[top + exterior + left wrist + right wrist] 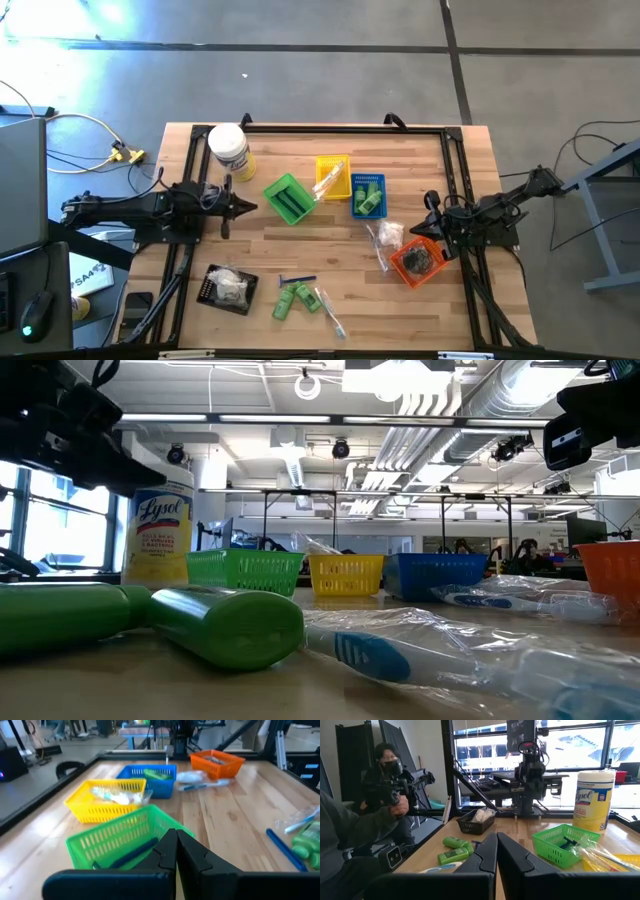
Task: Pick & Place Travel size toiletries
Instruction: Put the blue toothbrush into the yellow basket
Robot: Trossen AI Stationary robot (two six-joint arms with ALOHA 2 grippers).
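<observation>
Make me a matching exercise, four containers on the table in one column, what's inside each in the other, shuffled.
Containers:
1. green basket
2. blue basket
3. orange basket
4. black tray

Contents:
A. small green bottles
B. white wrapped packet
C. dark stick-like pieces
D. dark round pieces

Pairs: 1-C, 2-A, 3-D, 4-B

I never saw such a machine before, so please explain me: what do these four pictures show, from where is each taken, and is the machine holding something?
It is a two-armed robot at a wooden table. One picture looks down from above, one looks level across the tabletop, and two come from cameras on the wrists. The left pincer and right pincer are both shut and hold nothing. On the table stand green, yellow, blue and orange baskets, a black tray, a white wipes jar, and loose green bottles.
</observation>
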